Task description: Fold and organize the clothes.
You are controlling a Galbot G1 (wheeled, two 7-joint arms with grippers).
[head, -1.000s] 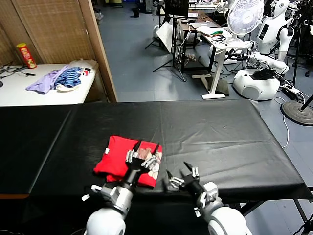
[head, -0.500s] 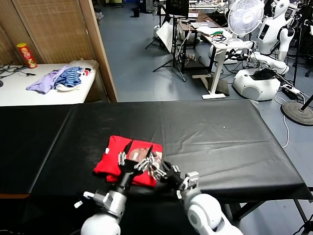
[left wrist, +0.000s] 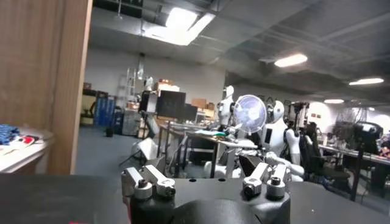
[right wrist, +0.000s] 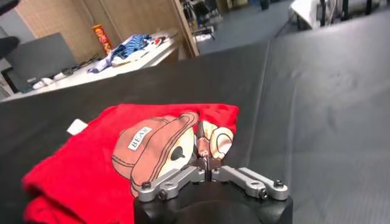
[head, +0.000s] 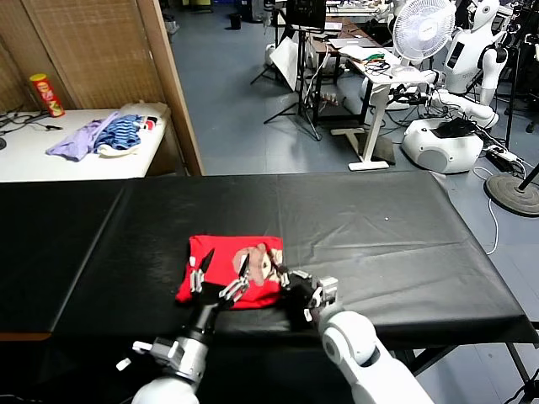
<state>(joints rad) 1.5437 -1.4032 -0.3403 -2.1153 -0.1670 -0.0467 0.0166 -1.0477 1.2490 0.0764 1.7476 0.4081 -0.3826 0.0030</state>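
Note:
The clothes are one red T-shirt (head: 227, 247) lying folded on the black table (head: 379, 236), its bear print (head: 257, 257) facing up. In the right wrist view the T-shirt (right wrist: 91, 158) fills the near left and the print (right wrist: 155, 146) lies just ahead of the fingers. My right gripper (head: 278, 272) is shut, its tips (right wrist: 200, 129) resting at the shirt's near right edge over the print. Whether cloth is pinched between them does not show. My left gripper (head: 226, 263) is open and raised over the shirt's near edge, holding nothing. The left wrist view looks out across the room.
A white side table (head: 50, 160) at the back left holds lavender and striped garments (head: 97, 135) and a red can (head: 45, 94). A wooden partition (head: 173, 84) stands behind the black table. A fan (head: 421, 29) and other robots (head: 467, 50) are at the back right.
My right gripper came in from the near right to the shirt's edge and shut. My left gripper moved left and slightly back, opening wider. The shirt's near edge shifted slightly away and right.

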